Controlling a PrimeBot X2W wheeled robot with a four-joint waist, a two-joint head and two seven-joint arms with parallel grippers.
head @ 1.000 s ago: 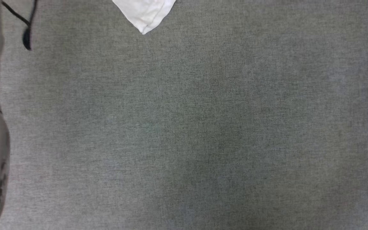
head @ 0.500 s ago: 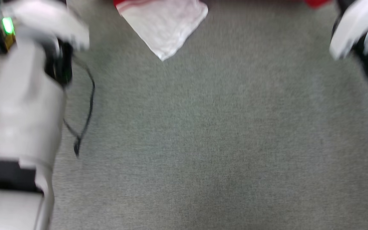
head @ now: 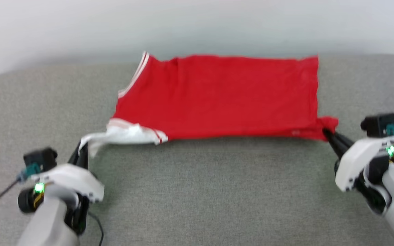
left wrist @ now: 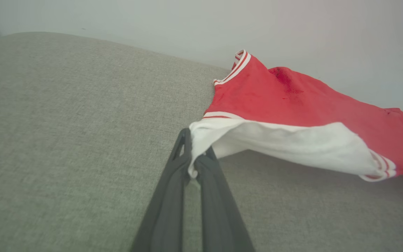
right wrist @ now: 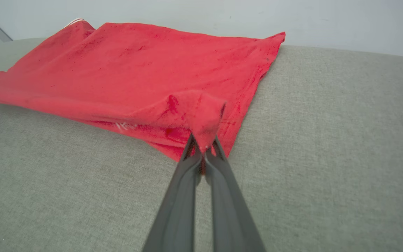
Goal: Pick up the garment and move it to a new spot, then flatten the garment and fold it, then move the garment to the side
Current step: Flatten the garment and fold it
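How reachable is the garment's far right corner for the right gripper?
Probably not yet: the right gripper is shut on the near right corner of the garment. If it let go, the way along that edge looks free.

Soft matt cloth on garment (head: 217,95); coarse woven fabric, matt, on grey surface (head: 217,191); right gripper (right wrist: 204,154) fingers dark, smooth, matt.

The head camera looked forward and down from high over the near edge of the grey fabric surface (head: 197,198), reaching its far edge and the pale wall (head: 197,24). The wrist cameras sat low and close behind the left gripper (left wrist: 194,154) and right gripper (right wrist: 204,144), facing that far edge. All three views shared the garment (head: 217,95).
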